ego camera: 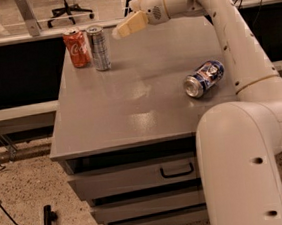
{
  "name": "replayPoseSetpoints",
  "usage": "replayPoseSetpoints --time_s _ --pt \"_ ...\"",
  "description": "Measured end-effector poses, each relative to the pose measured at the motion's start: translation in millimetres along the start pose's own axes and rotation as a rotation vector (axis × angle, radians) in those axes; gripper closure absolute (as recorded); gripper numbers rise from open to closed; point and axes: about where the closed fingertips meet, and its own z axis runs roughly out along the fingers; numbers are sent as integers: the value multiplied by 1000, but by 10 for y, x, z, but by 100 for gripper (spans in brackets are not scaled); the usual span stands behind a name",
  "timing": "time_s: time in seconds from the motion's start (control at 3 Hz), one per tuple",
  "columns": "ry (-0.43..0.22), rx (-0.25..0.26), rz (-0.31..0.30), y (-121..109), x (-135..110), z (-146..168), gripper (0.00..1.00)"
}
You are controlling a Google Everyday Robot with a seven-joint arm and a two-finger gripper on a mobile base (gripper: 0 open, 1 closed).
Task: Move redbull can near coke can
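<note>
- The redbull can (98, 47) stands upright near the far left corner of the grey bench (130, 105).
- It is tall and slim, with a silver body, blue-grey panels and a silver top. The print on it is too small to read.
- The coke can (77, 48) stands upright just to its left. It is red with white script and a silver top, and it is a little shorter and wider.
- The two cans stand side by side. Whether their sides touch or a sliver of bench shows between them I cannot tell.
- The gripper (120, 31) hangs in the air to the right of the redbull can, at about the height of its top, with its tan tip pointing down and left towards the can.
- The gripper is clear of the can, with a gap between its tip and the can's rim, and nothing is in it. It shows as one tan wedge seen from the side, but it is fully open.
- The white arm (224, 40) rises from the lower right, bends over the right edge of the bench and reaches across the back of it.
- A wider blue, red and white can (204, 78) lies on its side near the right edge, well apart from the other two, with its silver end turned forward and left.
- Below the bench top are grey drawers (133, 178), and the top one has a dark handle (177, 171).
</note>
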Motion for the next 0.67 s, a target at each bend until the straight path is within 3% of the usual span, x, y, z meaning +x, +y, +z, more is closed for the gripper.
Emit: replayPoseSetpoints --time_s 0.33,0.67 --pt "25 15 44 18 30 -221 0" --pt "26 15 47 19 33 -231 0"
